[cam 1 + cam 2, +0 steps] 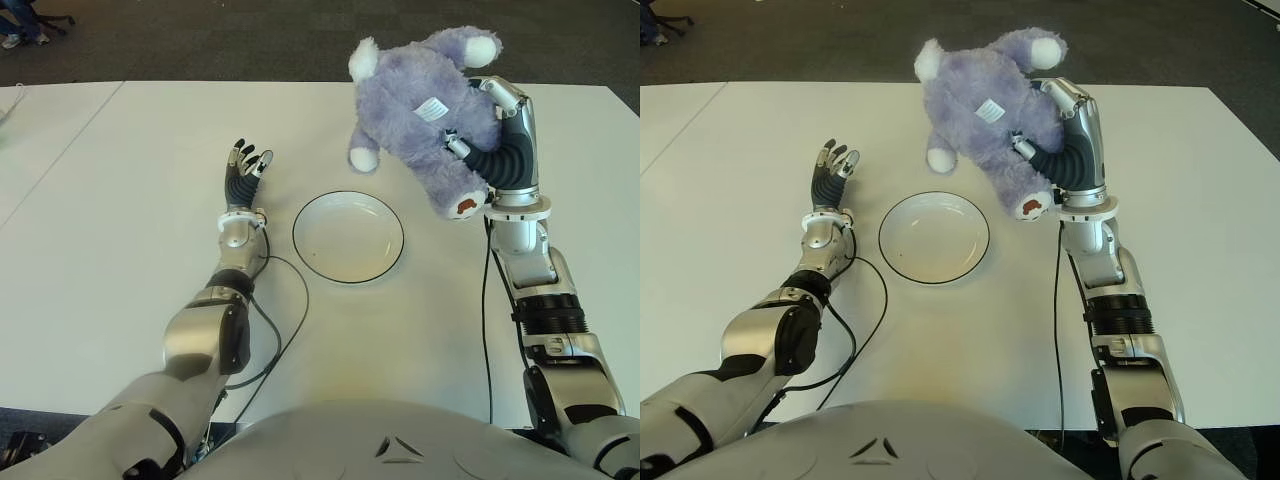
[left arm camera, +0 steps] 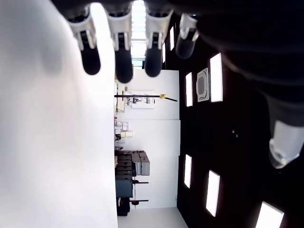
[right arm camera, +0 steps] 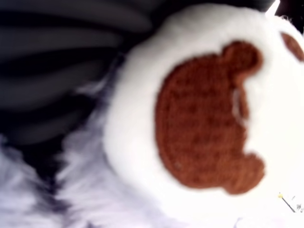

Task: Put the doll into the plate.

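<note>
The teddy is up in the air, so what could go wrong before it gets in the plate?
1. The right hand holds the teddy by its lower body, with the head hanging out to the side. It might slip or swing loose.
2. The teddy looks about as big as the plate, so it could flop over the rim onto the table.
3. It is beyond the plate, not over it; dropped now, it would miss.

No readable text, numbers or brand marks anywhere. Small white sewn tag on the purple doll, its print too small to read. Brown paw-print patch on the doll's foot, without lettering.
</note>
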Controlling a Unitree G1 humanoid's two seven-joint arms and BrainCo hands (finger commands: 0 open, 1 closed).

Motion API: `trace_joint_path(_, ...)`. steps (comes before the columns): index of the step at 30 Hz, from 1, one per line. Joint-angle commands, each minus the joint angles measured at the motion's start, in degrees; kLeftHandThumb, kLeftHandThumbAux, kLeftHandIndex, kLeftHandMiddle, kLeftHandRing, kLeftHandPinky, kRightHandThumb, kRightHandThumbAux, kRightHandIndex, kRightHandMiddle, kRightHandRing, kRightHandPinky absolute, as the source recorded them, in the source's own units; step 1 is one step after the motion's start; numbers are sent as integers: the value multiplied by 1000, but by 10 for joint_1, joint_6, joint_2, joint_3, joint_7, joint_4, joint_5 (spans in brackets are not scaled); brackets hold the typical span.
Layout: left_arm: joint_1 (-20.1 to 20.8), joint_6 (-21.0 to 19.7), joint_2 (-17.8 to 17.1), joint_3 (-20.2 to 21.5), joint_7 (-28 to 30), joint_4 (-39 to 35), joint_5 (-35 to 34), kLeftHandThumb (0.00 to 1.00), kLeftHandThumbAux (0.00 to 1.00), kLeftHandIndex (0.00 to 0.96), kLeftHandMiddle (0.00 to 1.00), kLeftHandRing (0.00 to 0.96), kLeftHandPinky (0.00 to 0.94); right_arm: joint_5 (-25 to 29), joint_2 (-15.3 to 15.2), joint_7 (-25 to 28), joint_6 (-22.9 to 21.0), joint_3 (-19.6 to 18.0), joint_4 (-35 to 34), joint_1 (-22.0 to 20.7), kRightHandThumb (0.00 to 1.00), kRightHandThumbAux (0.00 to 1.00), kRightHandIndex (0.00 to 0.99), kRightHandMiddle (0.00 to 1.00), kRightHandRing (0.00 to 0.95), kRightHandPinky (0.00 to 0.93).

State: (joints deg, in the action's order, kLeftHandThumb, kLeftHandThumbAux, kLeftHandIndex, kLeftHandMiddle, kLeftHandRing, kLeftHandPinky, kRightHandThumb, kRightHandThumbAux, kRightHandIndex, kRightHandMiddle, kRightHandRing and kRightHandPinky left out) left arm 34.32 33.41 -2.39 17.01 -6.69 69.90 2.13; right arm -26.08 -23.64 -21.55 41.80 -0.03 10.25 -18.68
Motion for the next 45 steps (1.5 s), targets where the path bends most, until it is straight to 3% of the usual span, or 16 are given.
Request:
trace_joint_path(1, -107, -76, 30, 7, 9, 78, -10, 0, 527, 93, 172, 178, 183, -13, 16, -8, 28, 1, -15, 10, 698, 722, 438, 858, 861, 843)
trace_joint_path(12, -110, -70, 31, 11, 20, 78, -12, 0, 521, 100, 179, 186, 195, -13, 26, 1, 102, 25, 39, -4, 700, 722, 438, 861, 864, 856)
trace_joint_path(22, -108, -72, 30, 7, 12, 78, -8, 0, 518, 100, 170, 173, 163, 15, 40, 51, 133, 70, 56, 32, 699, 723, 437, 863, 869, 855)
trace_joint_path(30, -111, -74, 33, 5, 8, 77, -7, 0, 528, 84, 164, 168, 173, 40, 28, 124, 104, 92, 40, 54, 698, 721, 437, 882, 881, 878)
trace_joint_path(37, -108, -77, 34, 4, -1, 78, -6, 0, 538, 94, 176, 183, 191, 2, 19, 168, 66, 105, 39, 95, 698, 720, 438, 879, 882, 879)
trace_joint_path(45, -110, -69, 35, 8, 5, 78, -8, 0, 528, 104, 171, 174, 167, -3, 22, 203, 22, 119, 23, 129, 699, 721, 438, 882, 885, 887)
